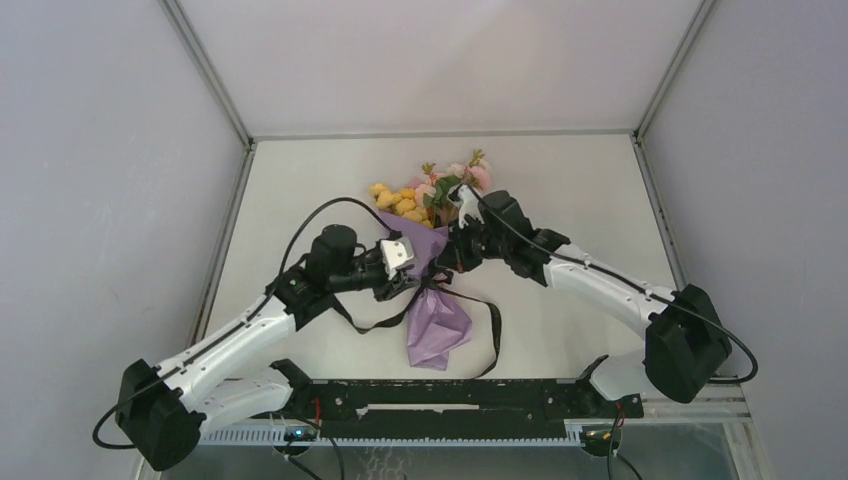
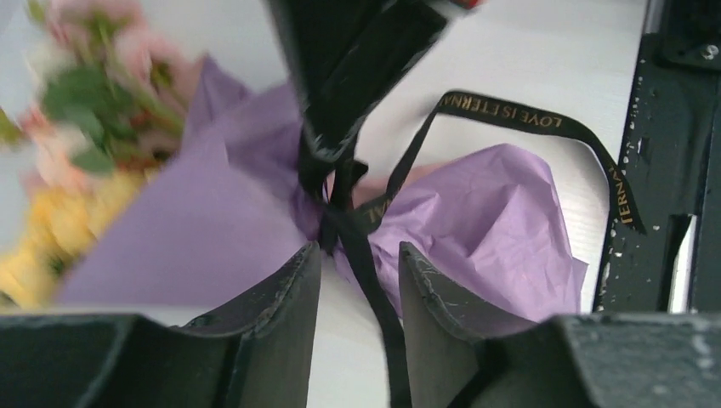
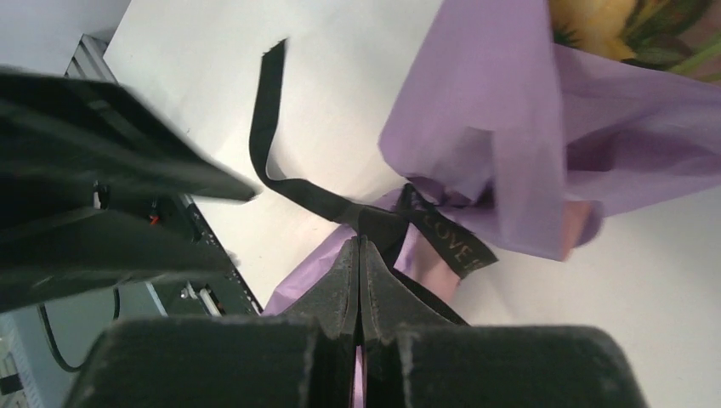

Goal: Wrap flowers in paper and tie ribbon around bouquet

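**Both hands meet at the bouquet's waist, with a ribbon strand in the left hand's gap**

The bouquet (image 1: pixel 436 335) lies on the counter (image 1: pixel 560 200) with its long axis running 12 to 6 in the top view. The flowers (image 1: pixel 420 195) are at the 12 o'clock end and the crumpled tail of the paper (image 2: pixel 510 221) is at 6. The ribbon (image 2: pixel 510 115) cinches the narrow waist between them, so the coming move turns on that one spot.

The left hand (image 2: pixel 359 251) reaches the waist from 9 o'clock. Its fingers (image 2: pixel 289 297) stand apart, and one ribbon strand runs down through the gap from the cinch at 12 in its wrist view, loose between them. It looks the nearer hand to take that strand, needing only to close.

The right hand (image 3: pixel 360 246) comes in from 2 to 3 o'clock. Its fingers are pressed together, with the tips at the cinch, and it appears to pinch the ribbon there.

The top view shows the cinch between both hands. No view shows whether a finished knot exists or only a crossing. One loose tail trails toward 7 under the left arm, and another swings out toward 4. The flowers are blurred in the left wrist view and cut off in the right.
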